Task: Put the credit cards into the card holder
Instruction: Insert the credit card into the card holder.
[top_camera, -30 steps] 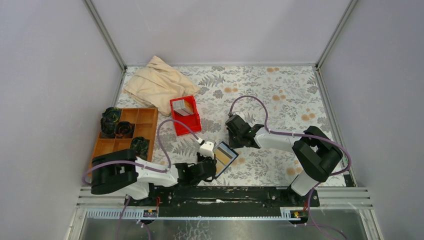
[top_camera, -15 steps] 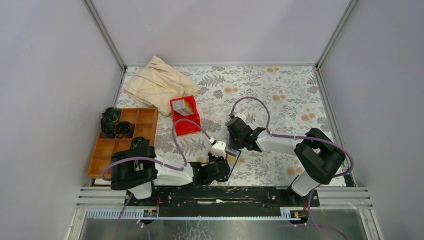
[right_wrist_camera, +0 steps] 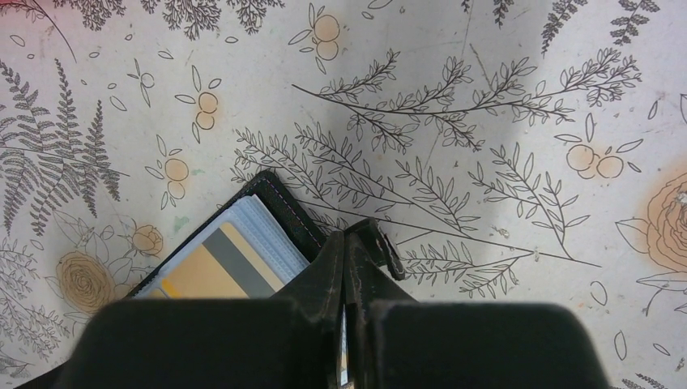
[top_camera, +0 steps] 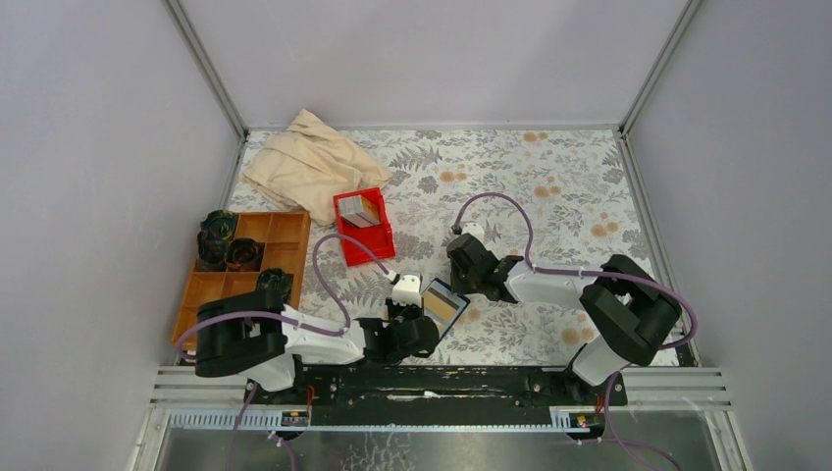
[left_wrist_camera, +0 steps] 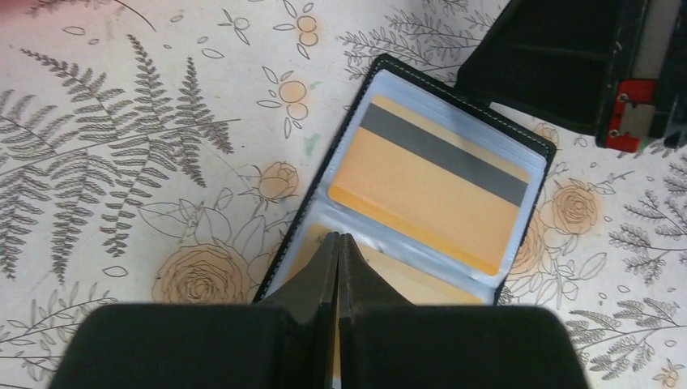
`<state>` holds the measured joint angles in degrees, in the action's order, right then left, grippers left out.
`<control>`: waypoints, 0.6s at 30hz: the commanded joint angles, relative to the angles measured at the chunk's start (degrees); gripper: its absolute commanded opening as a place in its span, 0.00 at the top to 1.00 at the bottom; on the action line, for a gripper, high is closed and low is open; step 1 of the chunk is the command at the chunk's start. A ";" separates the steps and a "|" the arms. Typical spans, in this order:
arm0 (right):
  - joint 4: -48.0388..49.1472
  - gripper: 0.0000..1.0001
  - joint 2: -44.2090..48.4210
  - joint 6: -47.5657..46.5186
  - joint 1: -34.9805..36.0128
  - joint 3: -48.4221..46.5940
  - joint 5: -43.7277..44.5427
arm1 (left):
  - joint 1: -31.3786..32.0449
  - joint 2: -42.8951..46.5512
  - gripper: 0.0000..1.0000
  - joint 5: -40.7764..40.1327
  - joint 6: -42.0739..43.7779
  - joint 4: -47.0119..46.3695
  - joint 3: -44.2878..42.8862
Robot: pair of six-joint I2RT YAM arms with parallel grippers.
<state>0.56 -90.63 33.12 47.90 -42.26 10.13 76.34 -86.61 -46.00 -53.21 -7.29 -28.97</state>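
The black card holder (top_camera: 446, 306) lies open on the floral table near the front edge. In the left wrist view its black rim (left_wrist_camera: 541, 150) frames clear sleeves; a tan card with a grey stripe (left_wrist_camera: 429, 182) sits in the upper sleeve and another tan card in the lower one. My left gripper (left_wrist_camera: 337, 237) is shut, its tips on the holder's lower half (top_camera: 427, 319). My right gripper (right_wrist_camera: 347, 235) is shut on the holder's cover (right_wrist_camera: 283, 207) beside the clasp tab (right_wrist_camera: 387, 247), at its far corner (top_camera: 459, 287). More cards (top_camera: 363, 210) stand in the red bin.
The red bin (top_camera: 378, 240) stands left of centre. A brown compartment tray (top_camera: 285, 235) with dark objects is at the left edge. A beige cloth (top_camera: 314, 162) lies at the back left. The black base rail (top_camera: 442, 378) runs along the front.
Half a second ago the card holder was partly hidden by my left gripper; now more of it shows again. My left gripper swung right and came back; the right gripper hardly moved.
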 commanded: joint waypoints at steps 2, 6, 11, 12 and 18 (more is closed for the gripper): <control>0.19 1.00 -0.34 1.68 2.43 2.11 -1.53 | -0.24 -0.65 1.00 -4.53 1.39 0.17 0.44; 1.43 1.00 -0.79 2.75 3.34 2.66 -1.44 | -0.33 -2.41 1.00 -2.06 4.60 -4.87 -0.36; 2.07 1.00 -1.60 3.92 4.59 2.78 -1.17 | -0.29 -4.61 1.00 1.67 6.79 -8.33 -1.54; 2.08 1.00 -1.65 4.10 4.78 2.73 -0.95 | -0.31 -4.88 1.00 1.84 6.80 -8.25 -1.80; 1.53 1.00 -1.74 4.90 5.92 2.27 0.38 | -0.32 -4.88 1.00 -0.12 6.39 -7.50 -2.20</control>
<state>3.55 -90.45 35.42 51.03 -40.84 13.34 76.34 -90.30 -46.65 -47.03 -11.11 -29.89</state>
